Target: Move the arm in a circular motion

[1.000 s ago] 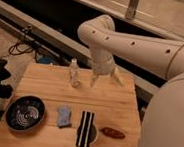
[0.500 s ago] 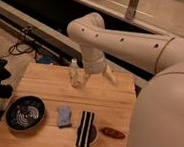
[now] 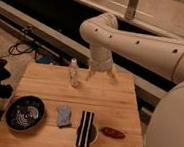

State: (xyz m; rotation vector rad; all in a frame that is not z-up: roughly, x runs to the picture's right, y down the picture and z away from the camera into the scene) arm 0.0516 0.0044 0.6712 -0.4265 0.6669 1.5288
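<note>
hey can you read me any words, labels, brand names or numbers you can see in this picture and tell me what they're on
None can be read.
Bottle: any label is too blurred to read.
Arm: only dark holes, no lettering visible.
Gripper, hanging over the table's far edge beside the bottle: no markings.
Bowl: a swirl pattern, no text.

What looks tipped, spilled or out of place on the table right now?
Nothing stands out. The bottle stands upright, the bowl sits flat, and nothing has spilled. The only oddity is a striped cloth draped over a cup. The open gripper hangs empty over the table's far edge, right of the bottle.
</note>
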